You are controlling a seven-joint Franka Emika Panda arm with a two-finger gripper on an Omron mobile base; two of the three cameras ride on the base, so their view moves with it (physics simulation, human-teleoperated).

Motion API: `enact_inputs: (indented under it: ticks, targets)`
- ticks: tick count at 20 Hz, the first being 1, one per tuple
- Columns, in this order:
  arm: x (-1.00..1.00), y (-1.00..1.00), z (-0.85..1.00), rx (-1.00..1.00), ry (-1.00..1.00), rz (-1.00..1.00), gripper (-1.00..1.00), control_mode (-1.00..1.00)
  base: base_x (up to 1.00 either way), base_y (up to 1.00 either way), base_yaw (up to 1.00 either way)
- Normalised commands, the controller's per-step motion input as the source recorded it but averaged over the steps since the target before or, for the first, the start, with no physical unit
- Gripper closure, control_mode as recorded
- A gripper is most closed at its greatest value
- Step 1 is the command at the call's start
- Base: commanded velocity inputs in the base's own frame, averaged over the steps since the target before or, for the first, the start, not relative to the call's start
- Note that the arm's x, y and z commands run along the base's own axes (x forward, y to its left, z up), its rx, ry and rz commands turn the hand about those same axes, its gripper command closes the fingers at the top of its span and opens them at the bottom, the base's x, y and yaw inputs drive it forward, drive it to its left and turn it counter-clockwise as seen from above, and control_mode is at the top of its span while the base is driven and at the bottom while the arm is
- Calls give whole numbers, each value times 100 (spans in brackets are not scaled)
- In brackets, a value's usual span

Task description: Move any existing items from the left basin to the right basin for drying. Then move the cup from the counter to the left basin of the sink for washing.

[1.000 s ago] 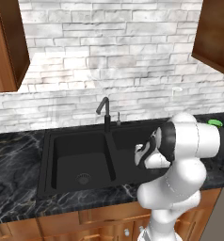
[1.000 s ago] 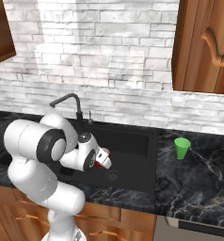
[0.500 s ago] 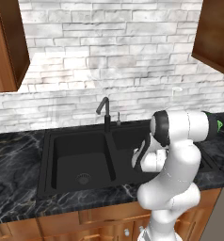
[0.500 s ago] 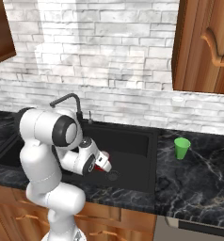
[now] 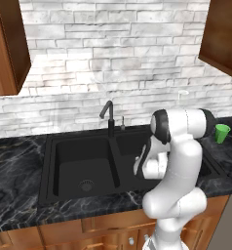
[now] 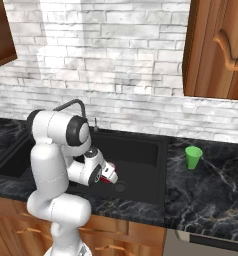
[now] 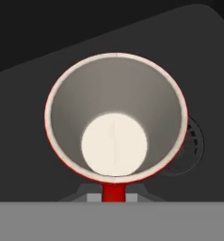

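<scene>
My gripper (image 6: 107, 175) is shut on the small red cup (image 6: 111, 172), low inside the right basin (image 6: 141, 152) and just above its round drain (image 6: 120, 187). In the hand view the red cup (image 7: 115, 117) faces me mouth-on, its white inside and bottom showing, with the drain (image 7: 195, 141) behind its right side. The left basin (image 5: 84, 166) holds nothing but its grey drain (image 5: 86, 184). The green cup (image 6: 193, 157) stands upright on the black marble counter (image 6: 211, 200) right of the sink; in the left base view the green cup (image 5: 222, 133) shows past my arm.
A slim black faucet (image 5: 108, 116) rises behind the ridge between the basins. My white arm (image 5: 179, 161) covers most of the right basin in the left base view. Wooden cabinets (image 6: 218, 50) hang above the counter on both sides.
The arm's upper links have swung more upright and toward the sink. The hand with the red cup has sunk slightly lower in the right basin. The green cup has not moved.
</scene>
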Motion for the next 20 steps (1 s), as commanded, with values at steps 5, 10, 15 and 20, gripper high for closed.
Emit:
enact_inputs:
  ticks: [5, 10, 15, 20]
  targets:
    - [15, -6, -20, 0, 4, 6, 100, -100, 0, 0, 0]
    - [16, -3, -15, 2, 2, 6, 100, -100, 0, 0, 0]
    - [10, -8, -16, 3, 0, 7, 100, -100, 0, 0, 0]
    - [7, -7, -20, 2, 0, 7, 100, -100, 0, 0, 0]
